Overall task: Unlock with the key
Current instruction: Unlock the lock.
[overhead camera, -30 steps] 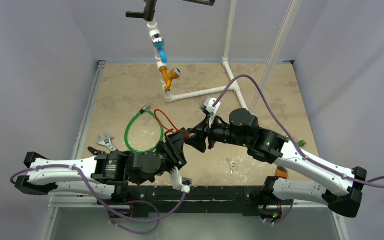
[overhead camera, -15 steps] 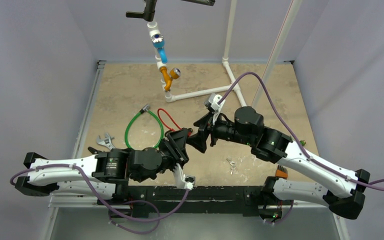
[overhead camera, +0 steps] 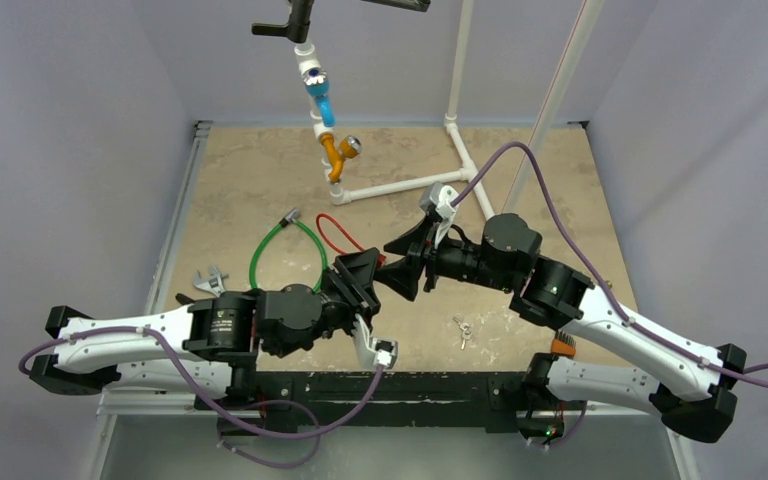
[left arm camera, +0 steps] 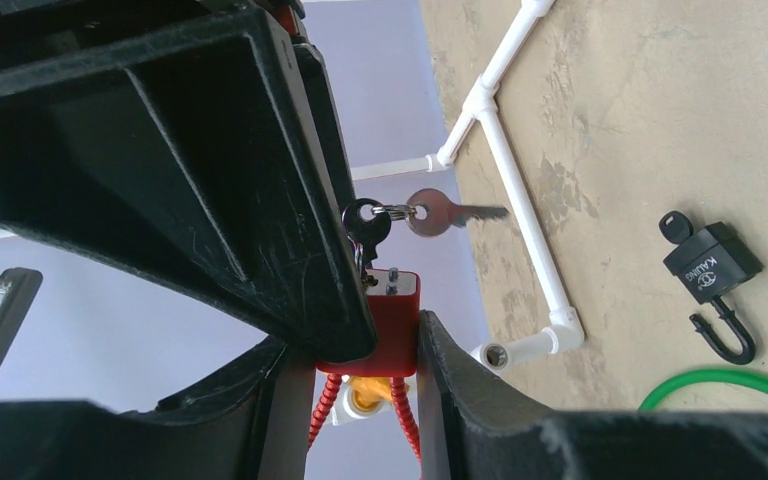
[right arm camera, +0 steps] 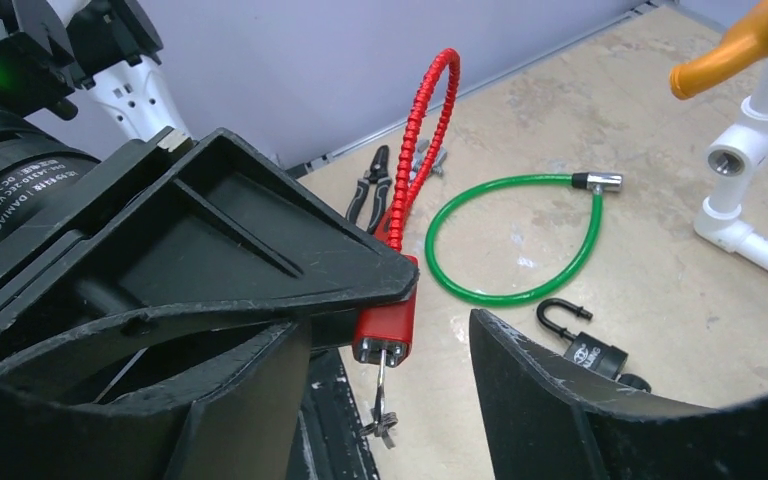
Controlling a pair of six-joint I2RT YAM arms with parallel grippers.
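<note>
My left gripper (overhead camera: pixel 360 278) is shut on the body of a red cable lock (left arm camera: pixel 372 328), held above the table; its red cable (overhead camera: pixel 335 236) loops away behind. A black-headed key (left arm camera: pixel 365 222) sits in the lock's end, with a silver spare key (left arm camera: pixel 442 212) on its ring. In the right wrist view the lock body (right arm camera: pixel 385 318) and hanging key (right arm camera: pixel 384 385) lie between my right gripper's (right arm camera: pixel 390 400) open fingers, touching neither. My right gripper (overhead camera: pixel 403 268) faces the left one, tip to tip.
A green cable lock (overhead camera: pixel 287 262) and a black padlock (left arm camera: pixel 712 265) lie on the table. Pliers and a wrench (overhead camera: pixel 210 283) lie at the left. Loose keys (overhead camera: pixel 463 329) lie near the right arm. A white pipe frame (overhead camera: pixel 400 185) with an orange valve (overhead camera: pixel 332 155) stands behind.
Both grippers have moved up together. The left gripper still holds the red lock; the right gripper stays open around its key end.
</note>
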